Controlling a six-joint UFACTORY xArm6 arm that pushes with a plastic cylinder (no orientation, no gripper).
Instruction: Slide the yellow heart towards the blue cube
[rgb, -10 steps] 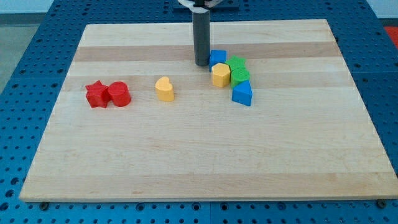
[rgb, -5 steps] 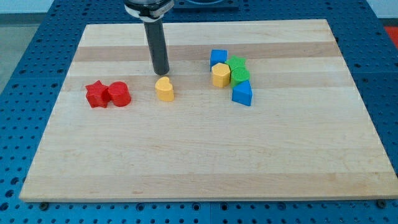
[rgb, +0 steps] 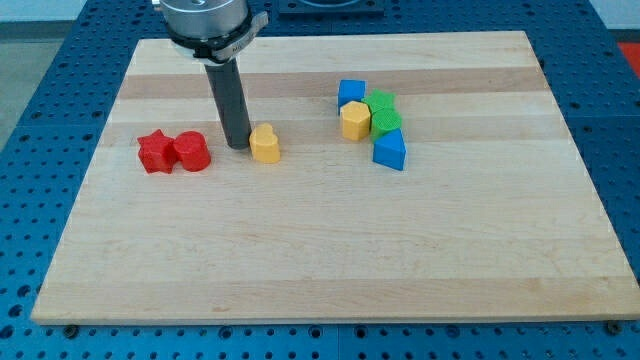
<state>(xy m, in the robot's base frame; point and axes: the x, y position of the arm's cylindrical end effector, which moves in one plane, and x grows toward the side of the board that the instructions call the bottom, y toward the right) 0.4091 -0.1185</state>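
Note:
The yellow heart lies left of the board's centre. My tip stands right at its left side, touching it or nearly so. The blue cube sits to the upper right, at the top of a cluster of blocks, well apart from the heart.
The cluster also holds a yellow hexagonal block, a green block and a blue triangular block. A red star and a red cylinder touch each other at the left. The wooden board lies on a blue perforated table.
My tip has moved from beside the blue cube leftwards across the board, passed behind the yellow heart, and come round to the heart's left side. No block has moved.

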